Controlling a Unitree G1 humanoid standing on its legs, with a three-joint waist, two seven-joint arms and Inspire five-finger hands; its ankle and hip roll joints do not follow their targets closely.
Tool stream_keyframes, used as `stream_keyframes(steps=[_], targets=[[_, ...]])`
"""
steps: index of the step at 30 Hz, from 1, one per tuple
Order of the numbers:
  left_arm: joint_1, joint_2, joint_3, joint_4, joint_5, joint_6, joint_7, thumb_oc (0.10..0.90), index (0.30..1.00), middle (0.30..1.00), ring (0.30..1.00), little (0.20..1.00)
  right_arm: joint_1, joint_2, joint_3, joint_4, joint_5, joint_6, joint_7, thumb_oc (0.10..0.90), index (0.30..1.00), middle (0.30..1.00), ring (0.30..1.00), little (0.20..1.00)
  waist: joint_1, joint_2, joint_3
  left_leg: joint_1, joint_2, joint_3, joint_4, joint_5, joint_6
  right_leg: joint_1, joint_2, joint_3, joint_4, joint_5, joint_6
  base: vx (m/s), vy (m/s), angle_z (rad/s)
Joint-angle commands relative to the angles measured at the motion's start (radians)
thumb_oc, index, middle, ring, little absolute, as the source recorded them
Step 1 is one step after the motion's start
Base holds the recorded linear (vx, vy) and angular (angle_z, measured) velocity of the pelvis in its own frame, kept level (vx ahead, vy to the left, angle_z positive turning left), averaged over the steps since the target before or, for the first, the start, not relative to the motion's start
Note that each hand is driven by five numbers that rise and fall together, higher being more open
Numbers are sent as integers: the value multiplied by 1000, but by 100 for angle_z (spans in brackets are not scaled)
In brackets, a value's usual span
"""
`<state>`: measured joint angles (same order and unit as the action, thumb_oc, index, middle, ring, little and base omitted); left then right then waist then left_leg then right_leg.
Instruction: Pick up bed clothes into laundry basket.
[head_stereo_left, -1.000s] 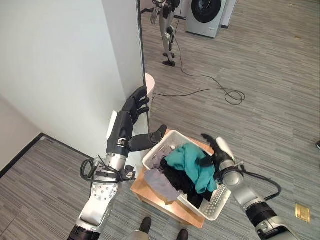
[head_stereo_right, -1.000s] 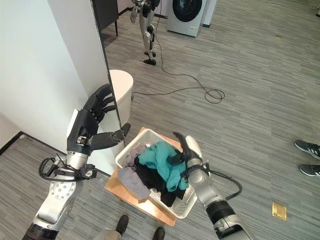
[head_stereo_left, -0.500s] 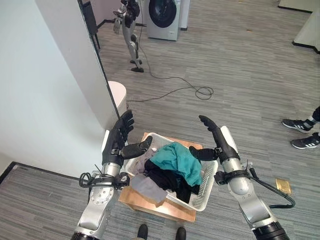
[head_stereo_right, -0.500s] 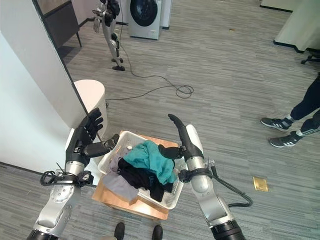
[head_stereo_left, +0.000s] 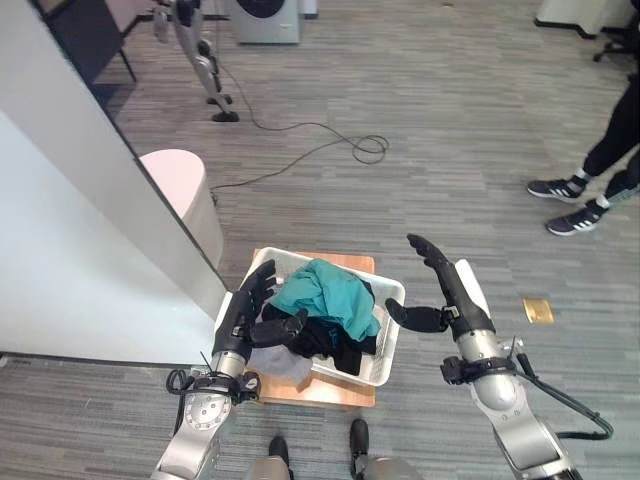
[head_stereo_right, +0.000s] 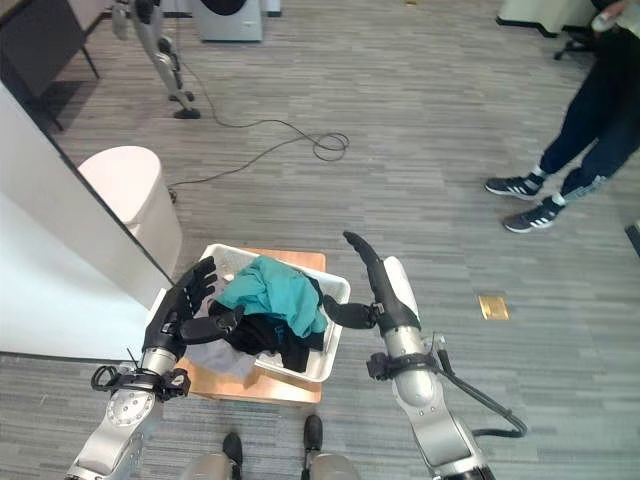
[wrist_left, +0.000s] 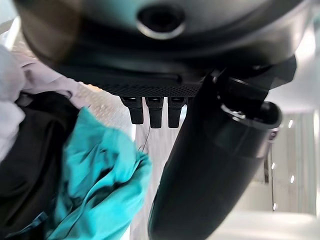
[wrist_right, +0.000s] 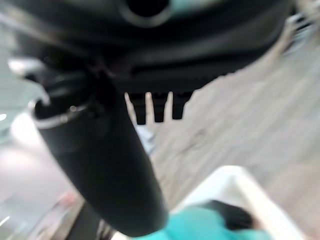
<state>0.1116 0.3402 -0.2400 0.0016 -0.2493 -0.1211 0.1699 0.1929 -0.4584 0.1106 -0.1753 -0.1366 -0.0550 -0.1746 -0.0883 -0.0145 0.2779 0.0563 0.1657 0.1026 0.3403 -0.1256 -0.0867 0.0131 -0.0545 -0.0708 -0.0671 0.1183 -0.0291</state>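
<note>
Where the grey wood-grain floor (head_stereo_left: 470, 130) meets the white wall panel (head_stereo_left: 70, 250), a white plastic laundry basket (head_stereo_left: 392, 335), rectangular with perforated sides, on a low square wooden platform (head_stereo_left: 325, 392). Heaped inside and spilling over the rim: a crumpled teal garment (head_stereo_left: 330, 292) on top, soft black cloth (head_stereo_left: 335, 345) beneath, pale grey fabric (head_stereo_left: 285, 368) drooping over the near edge. Just beside the wall, a rounded pale pink bin (head_stereo_left: 180, 195). Farther off, a looped black cord (head_stereo_left: 365, 148) on the floor and a person's legs and shoes (head_stereo_left: 590, 170).

Left hand (head_stereo_left: 250, 310) raised at the basket's left rim, fingers straight and spread, thumb reaching toward the black cloth, clamped on nothing. Right hand (head_stereo_left: 440, 285) lifted just right of the basket, apart from it, fingers extended together and slanting upward, thumb jutting toward the basket wall, likewise empty.
</note>
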Motion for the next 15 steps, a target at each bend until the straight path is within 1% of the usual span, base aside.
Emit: stream_keyframes(steps=[1,2,3,4,6,7,8,9,10,11,12,13,14,15], targets=[[-75,10,15,-80,62,-73,19,800,900,900,900,900,-19,-26,-54,-122,22,-131,-5,800,900,900,900,900,-44,5,-152,107,53,51,-16,-11,11,-3,-9,-49,45,-191,73,-67,203,-10],[-80,5,10,-70,74,-71,26,800,900,900,900,900,-7,-31,-62,-125,17,-135,-5,800,900,900,900,900,-58,13,-160,138,52,72,-89,-33,12,-15,-5,-51,48,-183,82,-64,210,-10],[-80,4,9,-68,75,-72,26,800,900,900,900,900,-5,-33,-63,-126,17,-135,-5,800,900,900,900,900,-55,14,-160,146,51,77,-101,-30,13,-15,-5,-49,48,-183,83,-83,207,5],[-92,-1,-4,-57,77,-72,27,800,900,900,900,900,8,-32,-85,-123,5,-141,-13,800,900,900,900,900,-71,16,-166,171,37,106,-204,-65,17,-29,-10,-55,55,-169,96,-93,202,19],[-113,3,-25,-51,86,-67,30,800,900,900,900,900,21,-25,-107,-116,-8,-134,-31,800,900,900,900,900,-80,10,-161,188,13,126,-297,-68,25,-54,-19,-66,68,-145,112,-121,219,15],[-114,2,-27,-50,86,-67,31,800,900,900,900,900,21,-24,-109,-117,-8,-134,-31,800,900,900,900,900,-79,9,-161,190,11,126,-304,-64,27,-56,-21,-66,69,-145,114,-112,159,2],[-122,6,-32,-50,88,-67,31,800,900,900,900,900,32,-18,-121,-118,-21,-134,-42,800,900,900,900,900,-85,7,-155,197,-1,130,-344,-64,31,-77,-22,-72,84,-128,125,-200,181,8],[-133,15,-46,-49,98,-70,31,800,900,900,900,900,47,4,-124,-116,-51,-125,-53,800,900,900,900,900,-92,-5,-134,214,-27,141,-422,-45,38,-125,-32,-63,124,-76,171,-205,183,1],[-135,16,-47,-48,98,-71,32,800,900,900,900,900,46,5,-124,-116,-52,-125,-53,800,900,900,900,900,-90,-6,-134,214,-30,143,-425,-43,40,-127,-34,-61,126,-75,173,-358,195,12],[-167,30,-66,-34,103,-76,42,800,900,900,900,900,40,26,-116,-115,-73,-114,-66,800,900,900,900,900,-95,-20,-102,185,-38,136,-426,-30,53,-175,-26,2,159,-36,226,-235,85,11],[-169,31,-66,-33,103,-76,42,800,900,900,900,900,39,27,-116,-115,-73,-114,-66,800,900,900,900,900,-94,-24,-104,181,-42,137,-427,-25,52,-180,-28,5,158,-32,225,-348,131,7],[-182,41,-69,-29,102,-78,45,800,900,900,900,900,39,34,-116,-121,-78,-115,-69,800,900,900,900,900,-93,-26,-96,158,-46,132,-426,-16,59,-193,-14,46,173,-45,233,-216,84,3],[-191,47,-71,-28,100,-79,45,800,900,900,900,900,40,37,-115,-120,-83,-114,-70,800,900,900,900,900,-88,-27,-94,143,-49,126,-423,-11,66,-195,-7,71,191,-66,232,-306,134,-1],[-194,57,-69,-32,100,-75,41,800,900,900,900,900,34,35,-109,-113,-88,-112,-72,800,900,900,900,900,-77,-22,-87,124,-49,120,-414,-13,78,-173,-9,83,215,-104,222,-251,83,0]])
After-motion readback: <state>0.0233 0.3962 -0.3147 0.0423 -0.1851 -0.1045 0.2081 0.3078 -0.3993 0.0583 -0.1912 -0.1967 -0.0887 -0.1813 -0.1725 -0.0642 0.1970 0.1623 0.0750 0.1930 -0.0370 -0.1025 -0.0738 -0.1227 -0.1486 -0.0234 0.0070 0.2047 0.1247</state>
